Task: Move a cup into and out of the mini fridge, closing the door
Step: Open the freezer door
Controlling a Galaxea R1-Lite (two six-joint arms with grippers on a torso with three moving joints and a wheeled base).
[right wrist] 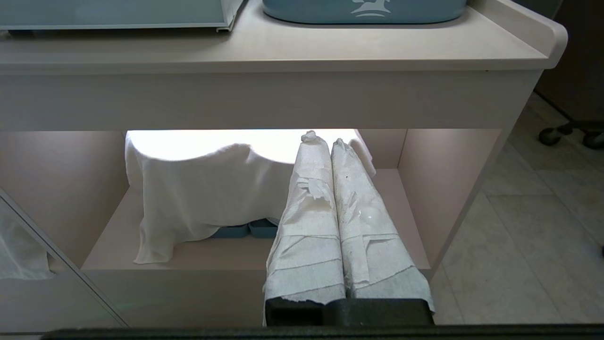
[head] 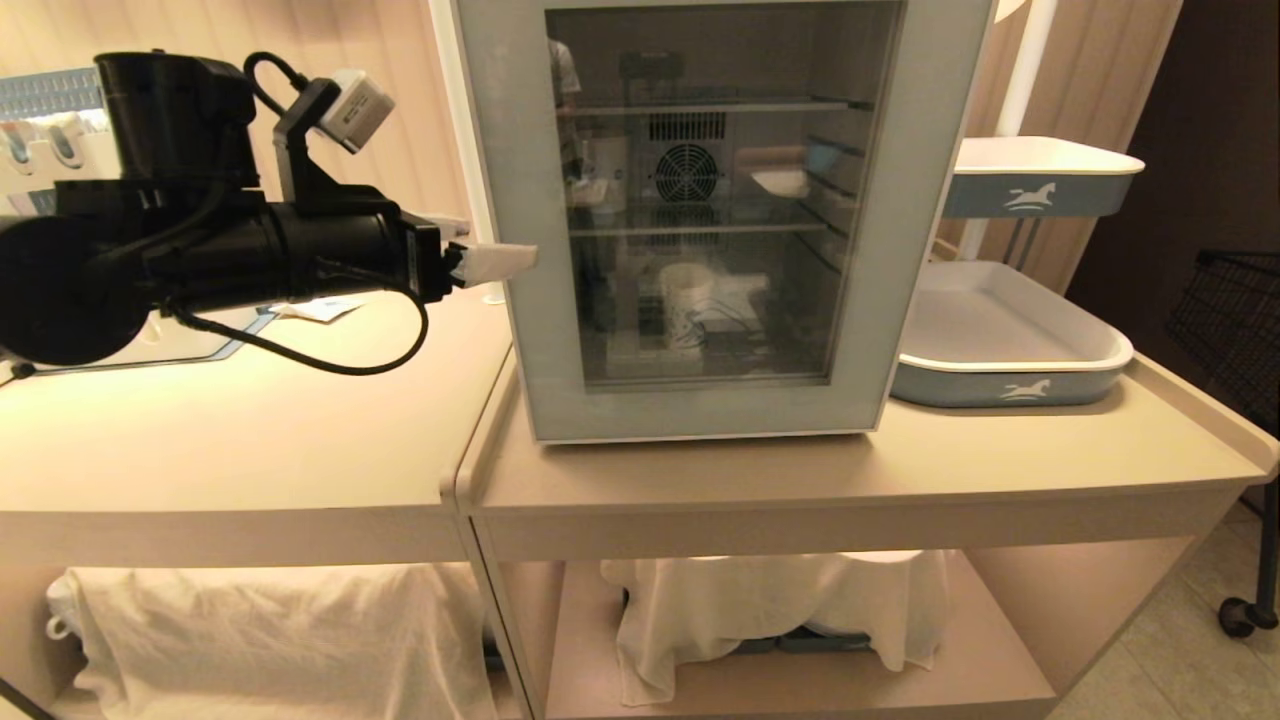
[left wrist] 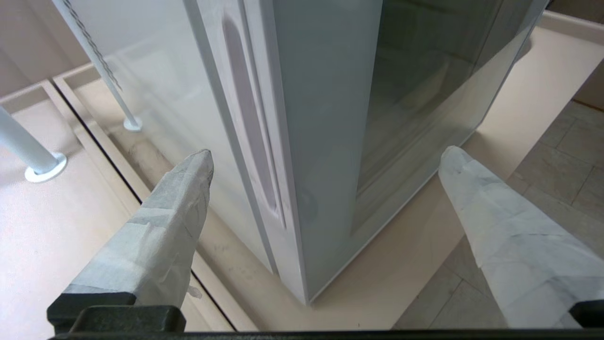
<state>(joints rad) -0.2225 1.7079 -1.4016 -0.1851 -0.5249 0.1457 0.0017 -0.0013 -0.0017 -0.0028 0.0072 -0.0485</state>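
The mini fridge (left wrist: pixel 160 85) stands on the beige counter (head: pixel 900 460) with its door (head: pixel 905 200) closed. Through the dark glass the cup (head: pixel 686 305) shows upright on the fridge's lowest level. My left gripper (head: pixel 510 262) reaches in level from the left and sits at the door's left edge. In the left wrist view it (left wrist: pixel 326 152) is open, one wrapped finger (left wrist: pixel 188 189) beside the fridge's side wall and the other (left wrist: pixel 476 189) in front of the door pane (left wrist: pixel 325 94). A long handle recess (left wrist: pixel 245 118) runs down that edge. My right gripper (right wrist: pixel 325 140) hangs shut below the counter and holds nothing.
Two blue-and-white trays (head: pixel 1010 340) (head: pixel 1040 170) stand right of the fridge. White cloths (head: pixel 780 600) (head: pixel 270 630) cover things on the lower shelves. A black wire cart (head: pixel 1235 320) is at the far right. White poles (left wrist: pixel 28 151) stand behind my left gripper.
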